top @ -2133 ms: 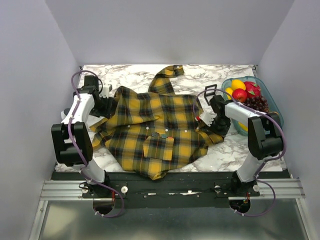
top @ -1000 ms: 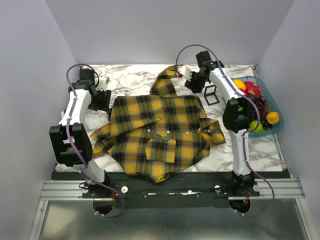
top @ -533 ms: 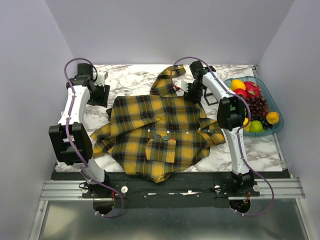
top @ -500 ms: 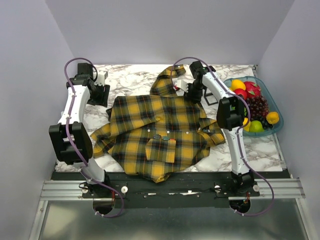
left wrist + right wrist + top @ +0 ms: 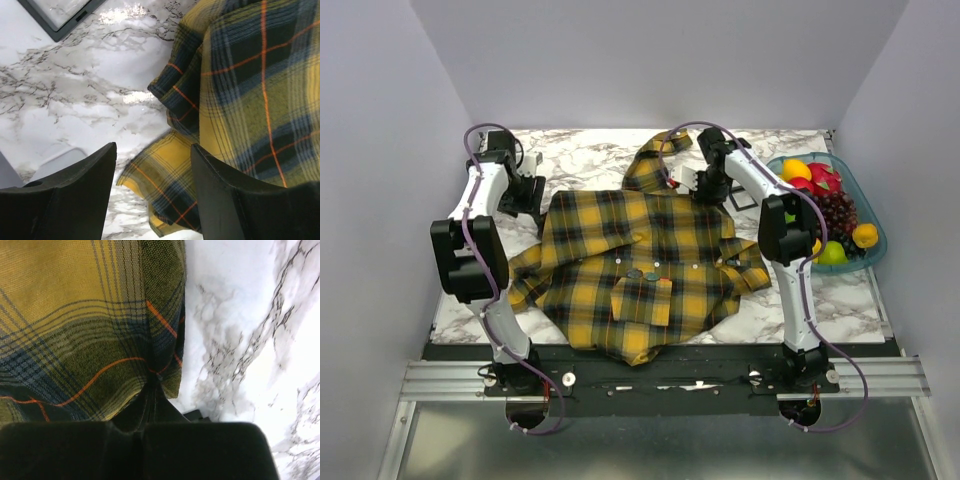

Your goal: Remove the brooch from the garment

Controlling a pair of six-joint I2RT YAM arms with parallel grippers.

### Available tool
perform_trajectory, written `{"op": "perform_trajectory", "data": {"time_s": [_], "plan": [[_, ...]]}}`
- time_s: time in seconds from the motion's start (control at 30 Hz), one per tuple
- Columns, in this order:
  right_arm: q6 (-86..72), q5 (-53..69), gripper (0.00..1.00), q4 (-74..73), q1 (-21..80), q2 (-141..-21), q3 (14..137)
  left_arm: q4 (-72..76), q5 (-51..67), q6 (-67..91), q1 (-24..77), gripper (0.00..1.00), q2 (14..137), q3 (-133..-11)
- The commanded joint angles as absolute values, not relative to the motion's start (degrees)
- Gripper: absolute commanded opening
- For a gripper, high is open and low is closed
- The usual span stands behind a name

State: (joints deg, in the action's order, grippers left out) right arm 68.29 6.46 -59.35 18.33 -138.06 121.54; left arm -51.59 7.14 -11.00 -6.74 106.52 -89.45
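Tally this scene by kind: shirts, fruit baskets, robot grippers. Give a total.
Shirts: 1, the plaid shirt
Fruit baskets: 1, the teal basket
Grippers: 2, the left gripper and the right gripper
Total: 4

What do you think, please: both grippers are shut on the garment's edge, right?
Not both. The left gripper is open, jaws apart over the garment edge, as the left wrist view shows; the right gripper is shut on the garment's edge.
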Motion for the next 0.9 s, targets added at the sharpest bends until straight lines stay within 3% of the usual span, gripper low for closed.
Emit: {"op": "perform_trajectory", "data": {"time_s": [0.0,0.13,0.43,0.6,0.7,0.87], "plan": [[65.1,4.1,0.0,-56.4,17.9,-134.7,119.1,-49.7,9.6,-11.8,-7.1,0.66,110.7,-92.5],[63.4,4.1,0.0,-57.1,17.9,-135.0,120.2,-47.2,12.9,-15.0,-7.1,0.6,113.9,-93.2],[61.9,3.3,0.01,-58.1,17.9,-135.6,121.6,-50.5,22.0,-19.5,-7.0,0.56,123.6,-99.7],[60.6,3.0,0.0,-57.7,17.9,-136.6,123.3,-54.7,23.5,-20.7,-7.1,0.27,127.0,-104.2],[58.8,2.1,0.0,-57.0,17.8,-136.8,124.4,-56.7,22.8,-22.8,-7.0,0.01,126.7,-106.3],[53.4,0.3,0.0,-50.0,16.2,-134.5,124.9,-60.9,16.9,-27.6,-7.1,0.0,123.2,-115.0]]}}
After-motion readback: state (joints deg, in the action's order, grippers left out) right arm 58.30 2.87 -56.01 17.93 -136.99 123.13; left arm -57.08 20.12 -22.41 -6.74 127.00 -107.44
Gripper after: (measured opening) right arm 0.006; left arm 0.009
